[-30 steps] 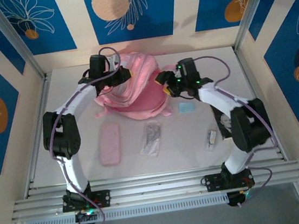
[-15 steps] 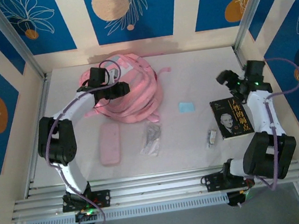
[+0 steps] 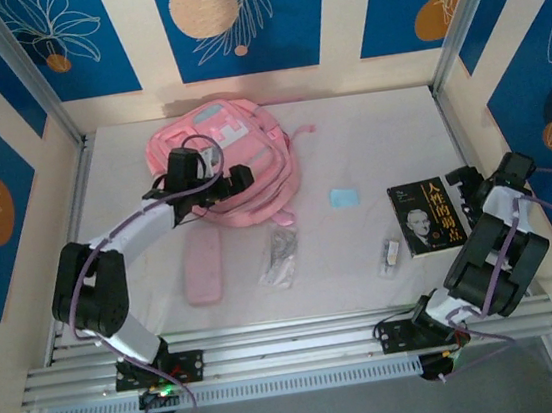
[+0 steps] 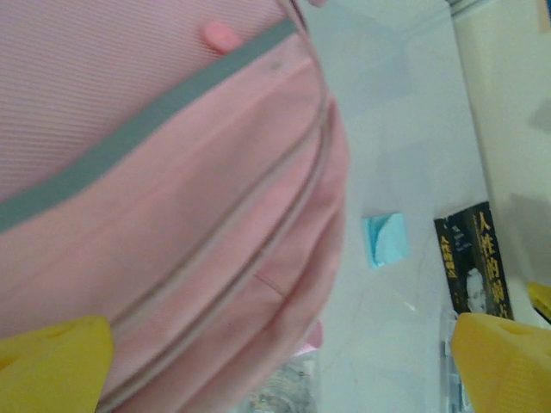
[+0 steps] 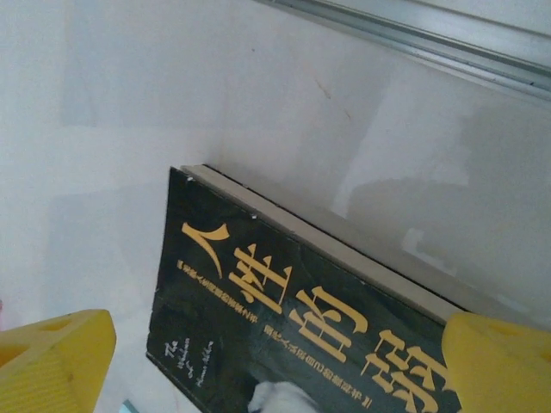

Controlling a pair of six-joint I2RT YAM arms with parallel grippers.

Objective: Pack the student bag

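The student bag [image 3: 248, 144] lies flat on the white tabletop [image 3: 377, 129], toward its far left part, pale patches facing up. The left gripper [image 3: 234, 178] hangs over the bag's near side with its jaws spread wide. In the left wrist view its yellow pads [image 4: 53, 361] sit at both lower corners, with pink zip seams between them; whether they touch the fabric I cannot tell. Well to the right of the bag, the right gripper [image 3: 463, 184] is also spread open above a black book [image 3: 425, 216] with gold lettering. A small blue square [image 3: 344, 197] lies between bag and book. Just near of the bag lie a flat pink pencil case [image 3: 203, 266] and a clear packet [image 3: 281, 254].
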